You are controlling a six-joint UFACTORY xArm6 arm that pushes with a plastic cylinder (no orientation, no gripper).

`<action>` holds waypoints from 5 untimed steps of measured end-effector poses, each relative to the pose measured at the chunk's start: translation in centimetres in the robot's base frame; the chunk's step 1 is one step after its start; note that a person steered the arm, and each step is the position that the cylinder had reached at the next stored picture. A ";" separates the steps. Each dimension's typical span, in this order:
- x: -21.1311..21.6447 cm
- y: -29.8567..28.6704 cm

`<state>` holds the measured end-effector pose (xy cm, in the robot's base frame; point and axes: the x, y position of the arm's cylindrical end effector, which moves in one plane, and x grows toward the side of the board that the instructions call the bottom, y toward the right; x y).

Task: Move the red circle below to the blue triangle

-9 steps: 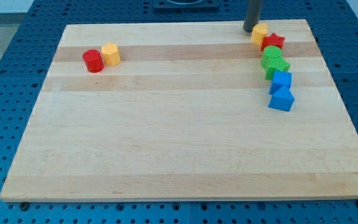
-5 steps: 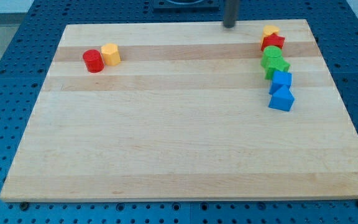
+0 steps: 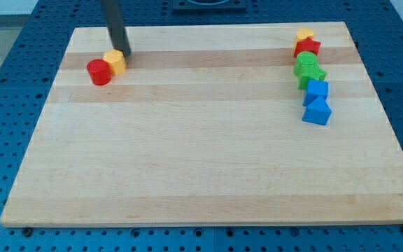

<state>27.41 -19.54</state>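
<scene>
The red circle (image 3: 99,71) lies at the board's upper left, touching a yellow block (image 3: 115,62) on its upper right. My tip (image 3: 122,53) stands at the yellow block's upper right edge, touching it. The blue triangle (image 3: 317,111) lies at the view's right, lowest in a column of blocks, far from the red circle.
The column at the right holds, from top down, a yellow block (image 3: 304,34), a red star (image 3: 307,47), a green circle (image 3: 305,61), a green star (image 3: 311,74), and a blue cube (image 3: 317,90). The wooden board (image 3: 201,161) sits on a blue perforated table.
My tip swept from the board's upper right to the upper left. It reached the yellow block there, and that block and the red circle shifted slightly to the lower left.
</scene>
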 end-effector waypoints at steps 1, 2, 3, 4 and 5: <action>-0.7 -1.7; -1.5 -3.0; 1.3 -3.1; 5.6 -2.8; 9.3 -1.4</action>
<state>36.69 -20.89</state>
